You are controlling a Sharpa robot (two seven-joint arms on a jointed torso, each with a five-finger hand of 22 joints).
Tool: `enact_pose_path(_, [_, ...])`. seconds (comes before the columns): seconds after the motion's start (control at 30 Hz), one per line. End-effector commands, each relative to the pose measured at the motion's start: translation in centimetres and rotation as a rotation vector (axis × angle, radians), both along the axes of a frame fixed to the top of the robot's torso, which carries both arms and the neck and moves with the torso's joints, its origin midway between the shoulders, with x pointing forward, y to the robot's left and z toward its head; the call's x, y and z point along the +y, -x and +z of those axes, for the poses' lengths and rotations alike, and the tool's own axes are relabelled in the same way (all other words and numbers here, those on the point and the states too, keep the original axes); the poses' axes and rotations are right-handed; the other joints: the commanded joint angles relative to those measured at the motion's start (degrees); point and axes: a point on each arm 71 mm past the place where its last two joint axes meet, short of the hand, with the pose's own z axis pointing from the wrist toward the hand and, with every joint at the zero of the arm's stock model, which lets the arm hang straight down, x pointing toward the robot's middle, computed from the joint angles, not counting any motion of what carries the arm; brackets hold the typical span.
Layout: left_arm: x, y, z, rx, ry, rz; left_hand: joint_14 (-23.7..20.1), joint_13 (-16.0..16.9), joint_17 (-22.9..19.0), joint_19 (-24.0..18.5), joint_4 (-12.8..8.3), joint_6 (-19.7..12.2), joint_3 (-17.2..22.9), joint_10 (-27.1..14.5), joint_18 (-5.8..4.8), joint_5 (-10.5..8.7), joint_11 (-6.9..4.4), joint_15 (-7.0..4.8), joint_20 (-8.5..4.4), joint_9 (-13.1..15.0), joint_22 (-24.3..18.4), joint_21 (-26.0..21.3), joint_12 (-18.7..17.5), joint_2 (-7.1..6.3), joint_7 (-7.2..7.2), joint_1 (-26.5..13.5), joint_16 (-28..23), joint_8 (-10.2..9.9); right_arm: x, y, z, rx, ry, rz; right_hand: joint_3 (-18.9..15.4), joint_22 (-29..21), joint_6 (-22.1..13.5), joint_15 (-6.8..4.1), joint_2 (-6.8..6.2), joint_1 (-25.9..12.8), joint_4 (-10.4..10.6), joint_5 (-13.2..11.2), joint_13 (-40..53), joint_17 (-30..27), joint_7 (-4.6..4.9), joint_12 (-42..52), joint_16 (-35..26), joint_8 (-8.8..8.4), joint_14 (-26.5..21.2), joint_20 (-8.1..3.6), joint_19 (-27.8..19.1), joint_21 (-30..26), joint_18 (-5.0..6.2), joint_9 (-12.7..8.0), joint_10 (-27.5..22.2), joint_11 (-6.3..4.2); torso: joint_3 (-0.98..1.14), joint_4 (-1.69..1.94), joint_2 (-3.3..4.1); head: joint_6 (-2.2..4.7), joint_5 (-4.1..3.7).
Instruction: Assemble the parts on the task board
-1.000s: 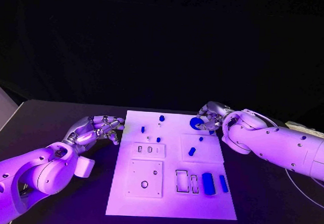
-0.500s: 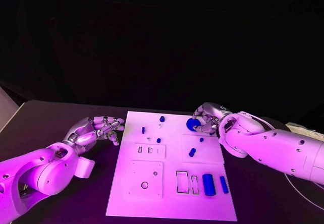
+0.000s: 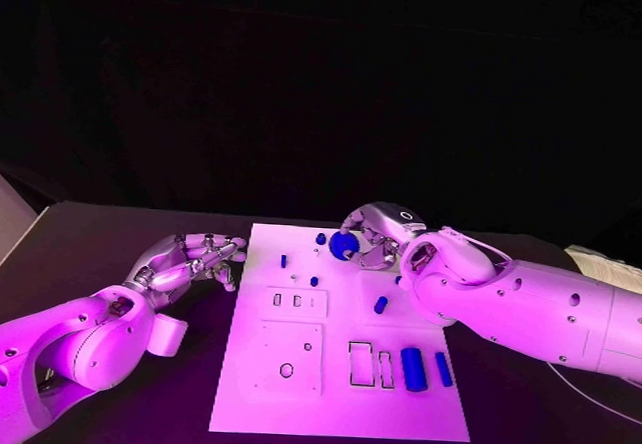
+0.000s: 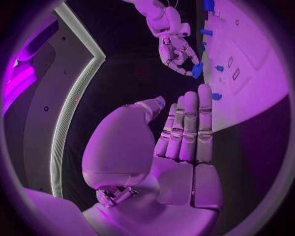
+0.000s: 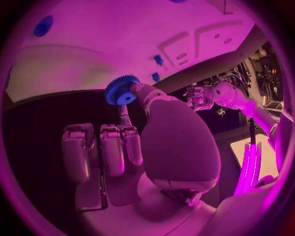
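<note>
1. Black table point(image 3: 104, 241): we used it as the work surface, and it bore everything listed below.

2. White rectangular task board point(image 3: 255, 399): it lay flat at the table's middle, between our two arms, so either hand could reach its recesses.

3. Right silver many-fingered hand point(image 3: 374, 235): we kept it over the board's far end, pinching item 5 between thumb and a fingertip; the other fingers lay straight and idle in the right wrist view. We judged the pinch left the gear's bore free for seating.

4. Left silver many-fingered hand point(image 3: 189, 258): it sat just beside the board's left edge, holding nothing, fingers straight and close together, thumb apart. We judged it was parked clear of the work.

5. Small blue toothed gear with a central hole point(image 5: 122, 90): it was carried above the board's far end, near a small blue peg point(image 3: 320, 238).

6. Blue cylinder point(image 3: 414, 367) and thinner blue bar point(image 3: 444, 366): both lay loose near the board's right edge, awaiting assembly.
</note>
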Motion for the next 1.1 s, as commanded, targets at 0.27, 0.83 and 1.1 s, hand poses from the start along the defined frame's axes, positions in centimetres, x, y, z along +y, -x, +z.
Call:
enact_pose_path(0.27, [-0.2, 0.1, 0.1, -0.004, 0.006, -0.022, -0.3, 0.1, 0.1, -0.4, 0.2, -0.1, 0.3, -0.5, 0.28, 0.17, -0.05, 0.06, 0.04, 0.1, 0.1, 0.2, -0.2, 0.04, -0.12, 0.6, 0.3, -0.4, 3.2, -0.3, -0.1, -0.081, 0.024, 0.025, 0.5, 12.8, 0.3, -0.39, -0.31, -0.7, 0.1, 0.0, 15.1, 9.6, -0.06, 0.2, 0.2, 0.29, 4.7, -0.11, 5.2, 0.4, -0.67, 0.0, 6.0, -0.22, -0.07, 0.08, 0.21, 0.15, 0.29])
enact_pose_path(0.83, [-0.3, 0.2, 0.1, -0.005, 0.008, -0.026, -0.3, 0.1, 0.1, -0.6, 0.2, -0.1, 0.4, -0.5, 0.28, 0.16, -0.03, 0.09, 0.07, 0.1, 0.2, 0.4, -0.2, 0.06, -0.09, 0.5, 0.3, -0.4, 4.7, -1.6, -1.6, -0.041, 0.061, 0.018, 0.8, 12.9, 0.0, -0.42, -0.54, -1.0, 0.1, -0.3, 15.1, 9.7, 0.02, 0.2, 0.2, 0.06, 4.7, -0.18, 5.3, 0.4, -0.67, -0.1, 6.0, -0.19, 0.08, 0.03, 0.23, -0.09, 0.74])
enact_pose_path(1.1, [-0.2, 0.2, 0.1, -0.005, 0.007, -0.023, -0.3, 0.1, 0.1, -0.6, 0.1, -0.1, 0.5, -0.5, 0.28, 0.16, -0.02, 0.1, 0.08, 0.1, 0.2, 0.5, -0.2, 0.04, -0.08, 0.5, 0.4, -0.4, 4.6, -1.7, -2.3, -0.013, 0.08, 0.018, 0.9, 12.9, 0.0, -0.41, -0.62, -1.1, 0.1, -0.4, 15.1, 9.7, 0.03, 0.2, 0.2, 0.02, 4.7, -0.18, 5.3, 0.4, -0.67, -0.1, 6.0, -0.18, 0.01, 0.0, 0.19, -0.48, 0.96])
